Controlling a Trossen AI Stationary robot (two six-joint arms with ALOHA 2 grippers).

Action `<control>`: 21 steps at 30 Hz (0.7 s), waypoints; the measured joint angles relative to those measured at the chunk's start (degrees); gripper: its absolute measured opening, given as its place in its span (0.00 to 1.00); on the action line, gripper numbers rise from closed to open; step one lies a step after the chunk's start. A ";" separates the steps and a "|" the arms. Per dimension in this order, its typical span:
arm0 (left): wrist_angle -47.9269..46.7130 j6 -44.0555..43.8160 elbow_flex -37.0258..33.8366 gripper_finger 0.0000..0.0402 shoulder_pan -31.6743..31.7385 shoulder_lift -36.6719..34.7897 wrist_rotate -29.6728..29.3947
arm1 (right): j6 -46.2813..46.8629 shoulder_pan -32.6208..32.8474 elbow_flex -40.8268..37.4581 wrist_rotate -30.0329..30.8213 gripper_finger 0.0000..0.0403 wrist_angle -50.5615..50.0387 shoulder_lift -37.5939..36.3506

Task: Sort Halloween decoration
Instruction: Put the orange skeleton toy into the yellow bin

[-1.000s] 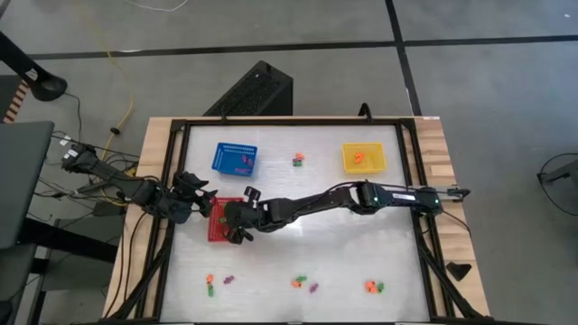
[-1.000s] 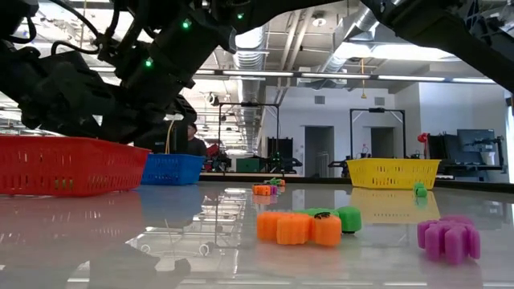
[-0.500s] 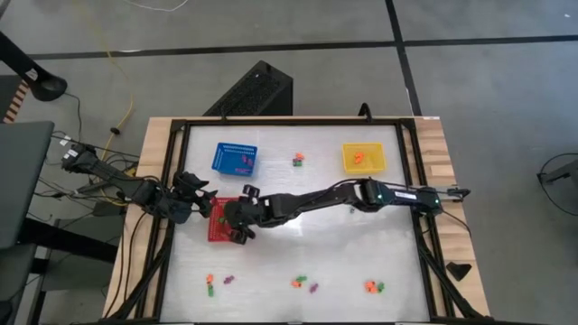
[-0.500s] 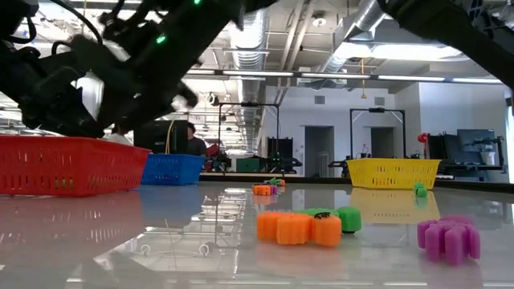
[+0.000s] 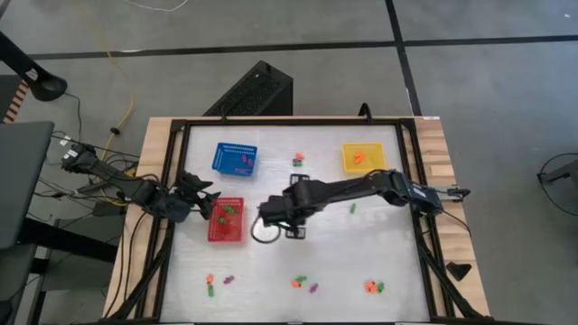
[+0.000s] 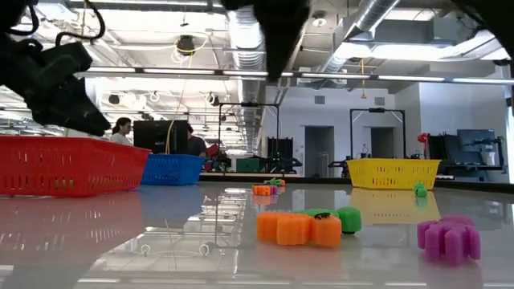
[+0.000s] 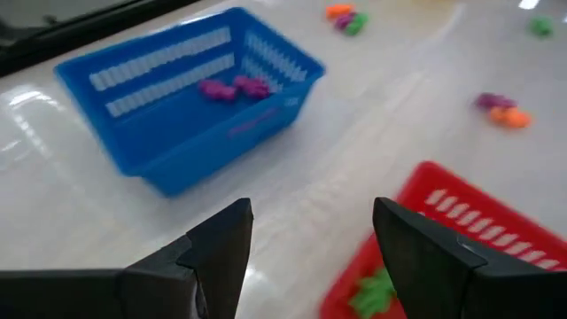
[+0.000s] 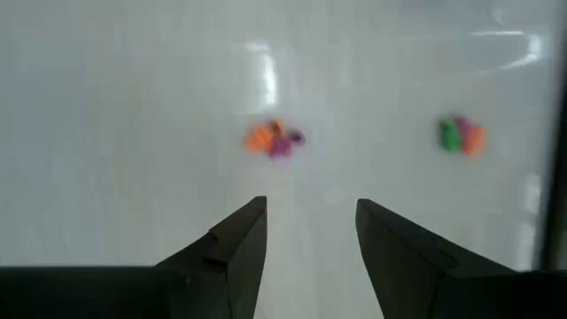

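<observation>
Plastic baskets, three: red (image 5: pixel 226 220), blue (image 5: pixel 235 160), yellow (image 5: pixel 364 157); perhaps five trinket clusters (image 5: pixel 297 160); both jaws part open, empty.

Right hand (image 5: pixel 274 223) now off the red basket (image 5: pixel 226 220), over mid-table, fingers apart.

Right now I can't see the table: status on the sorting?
Right gripper open, empty, beside red basket. Left gripper open at the basket's edge. Trinkets loose on the table. Nothing blocking.
</observation>
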 joint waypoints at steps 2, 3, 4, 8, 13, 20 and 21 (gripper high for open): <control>3.92 3.11 0.00 0.56 0.00 0.02 1.00 | 0.28 1.88 -1.35 1.92 0.50 0.28 -1.70; 6.09 4.85 0.00 0.56 0.00 0.02 1.68 | -0.23 2.88 -2.96 1.92 0.50 0.62 -3.15; 8.36 6.69 0.00 0.56 0.00 0.02 2.41 | -0.25 3.78 -4.93 1.92 0.50 0.37 -4.63; 17.26 13.72 0.00 0.56 -0.37 0.02 4.89 | 4.42 7.28 -17.80 4.93 0.50 1.92 -14.21; 23.57 20.20 0.00 0.56 -2.06 0.02 4.43 | 12.44 9.89 -42.73 6.66 0.50 18.93 -30.20; 37.78 32.36 0.00 0.56 -1.88 -0.01 1.23 | 19.30 11.58 -71.56 3.14 0.50 44.34 -46.01; 39.14 33.72 0.00 0.56 -1.88 -0.01 1.44 | 20.60 11.50 -73.90 2.18 0.50 46.37 -47.23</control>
